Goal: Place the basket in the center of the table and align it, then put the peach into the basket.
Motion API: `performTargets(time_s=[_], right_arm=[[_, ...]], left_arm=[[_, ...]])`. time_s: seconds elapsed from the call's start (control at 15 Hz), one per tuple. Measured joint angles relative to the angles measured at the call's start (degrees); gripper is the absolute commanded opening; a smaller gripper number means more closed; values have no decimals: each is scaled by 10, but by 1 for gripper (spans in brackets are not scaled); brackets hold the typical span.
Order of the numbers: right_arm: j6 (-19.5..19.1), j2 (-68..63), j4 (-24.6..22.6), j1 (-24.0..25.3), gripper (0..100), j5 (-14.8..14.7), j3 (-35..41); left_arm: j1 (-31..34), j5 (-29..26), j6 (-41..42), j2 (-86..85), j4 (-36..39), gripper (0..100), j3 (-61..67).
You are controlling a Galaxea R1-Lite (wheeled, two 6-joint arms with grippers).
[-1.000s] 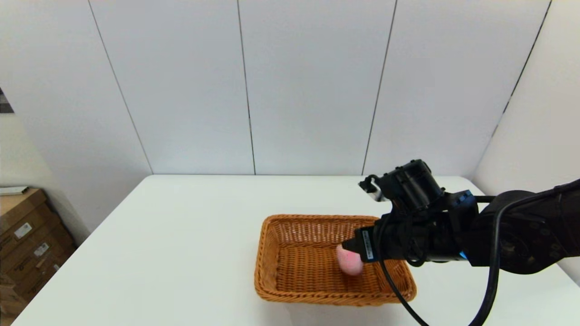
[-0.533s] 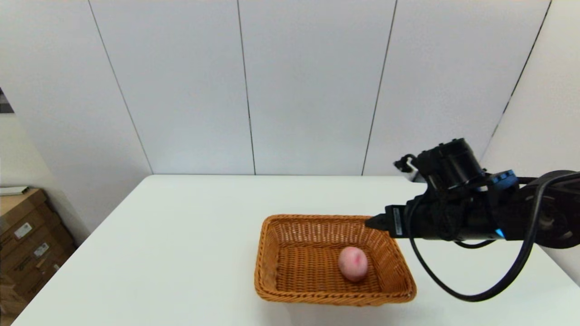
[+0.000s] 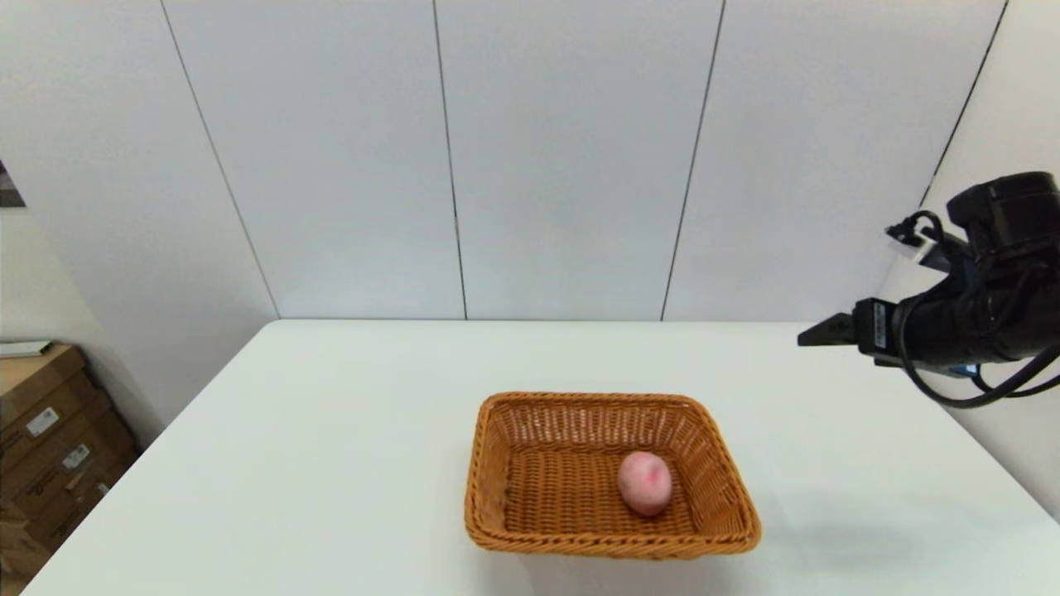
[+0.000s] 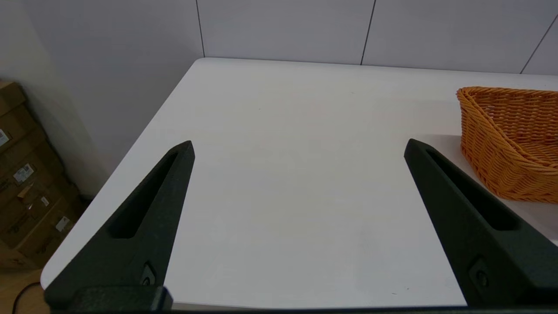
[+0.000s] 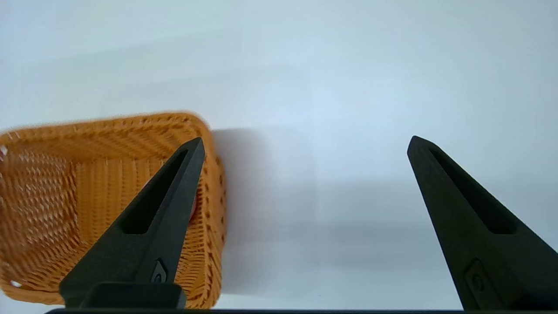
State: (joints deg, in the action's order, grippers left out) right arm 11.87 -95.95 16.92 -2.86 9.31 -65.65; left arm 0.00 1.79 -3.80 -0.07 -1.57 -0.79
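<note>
- right gripper (image 3: 816, 338) raised at right edge of frame, level, fingers spread wide, empty
- left gripper (image 4: 298, 148) held back at near edge of bare table (image 3: 331, 430), fingers wide
- peach (image 3: 644, 483) sits inside woven wicker basket (image 3: 497, 463), lower centre of frame
- white panel wall behind; cardboard boxes (image 3: 50, 439) lower left

The right pincer (image 3: 816, 335) is matte black, with a white label strip, looping black cables and a blue accent. Each long tapered finger (image 5: 148, 218) has a slot and a small screw.
</note>
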Motion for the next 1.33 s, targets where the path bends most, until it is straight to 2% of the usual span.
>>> performTargets(time_s=[0.2, 0.73, 1.13, 1.33], right_arm=[[-17, 14, 21, -39, 100, 13, -17], [-33, 152, 30, -38, 100, 10, 71], [-38, 416, 35, -25, 100, -5, 225], [-44, 582, 68, 0, 100, -46, 294]], left_arm=[[0, 0, 0, 0, 0, 100, 0], [0, 0, 0, 0, 0, 100, 0], [0, 0, 0, 0, 0, 100, 0], [0, 0, 0, 0, 0, 100, 0]])
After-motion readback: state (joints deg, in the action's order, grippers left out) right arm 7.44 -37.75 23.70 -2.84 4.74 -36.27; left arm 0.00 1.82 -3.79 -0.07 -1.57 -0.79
